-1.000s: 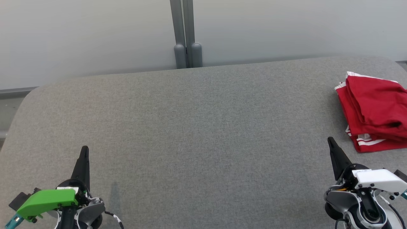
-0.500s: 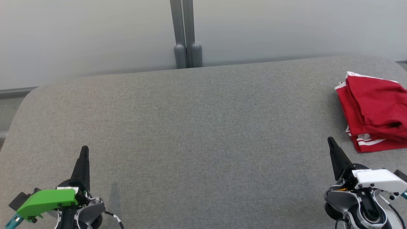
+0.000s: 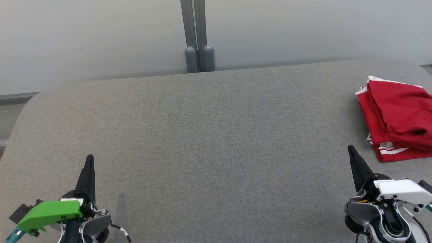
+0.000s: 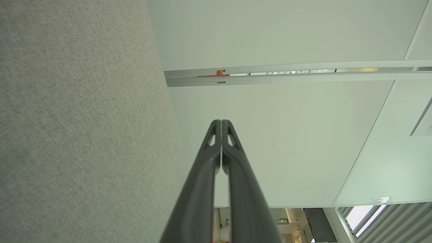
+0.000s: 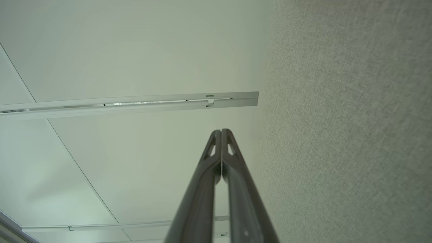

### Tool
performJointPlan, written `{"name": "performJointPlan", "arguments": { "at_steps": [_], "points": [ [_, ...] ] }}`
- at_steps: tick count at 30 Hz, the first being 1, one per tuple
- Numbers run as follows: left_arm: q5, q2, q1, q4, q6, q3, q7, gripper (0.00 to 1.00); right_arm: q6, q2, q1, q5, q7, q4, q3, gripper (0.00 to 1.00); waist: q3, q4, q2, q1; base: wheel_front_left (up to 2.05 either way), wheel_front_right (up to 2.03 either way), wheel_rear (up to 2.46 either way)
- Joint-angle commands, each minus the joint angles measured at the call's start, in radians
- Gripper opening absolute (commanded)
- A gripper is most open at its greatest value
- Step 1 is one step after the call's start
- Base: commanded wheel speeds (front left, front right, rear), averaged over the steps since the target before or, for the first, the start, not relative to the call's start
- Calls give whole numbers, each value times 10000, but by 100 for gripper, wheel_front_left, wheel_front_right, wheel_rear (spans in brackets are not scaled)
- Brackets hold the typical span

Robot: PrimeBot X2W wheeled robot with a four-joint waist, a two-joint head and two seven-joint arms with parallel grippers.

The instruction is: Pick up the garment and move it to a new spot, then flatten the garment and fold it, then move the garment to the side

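As we compare this moment with the picture of one second ago, we find nothing that has changed: the garment, both grippers and the camera stand in the same places. The red garment [image 3: 396, 118] with white stripes lies folded at the far right of the gray table [image 3: 216, 135], and its right part is cut by the edge of the head view. Our right gripper [image 3: 350, 147] is at the lower right, near the front corner of the garment but apart from it. Its two dark fingers are pressed together with nothing between them. Our left gripper [image 3: 89, 157] is at the lower left, well apart from the garment, and its fingers are also together and hold nothing. In both wrist views we see the fingertips touching each other, with the gray fabric of the table on one side and the pale wall [image 3: 101, 40] behind. A gray post [image 3: 197, 33] stands behind the far edge of the table.
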Motion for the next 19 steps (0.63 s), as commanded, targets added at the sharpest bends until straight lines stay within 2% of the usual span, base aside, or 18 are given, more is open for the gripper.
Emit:
{"name": "performJointPlan", "arguments": {
  "at_steps": [1,19],
  "points": [
    [-8,51,-111,-25,-50,22,35,0,6,-10,-52,70,33,-46,-12,0,0,0,0,0,0,0,0],
    [-8,51,-111,-25,-50,21,34,0,7,-10,-51,71,32,-46,-10,0,0,0,0,0,0,0,0]
  ]
}}
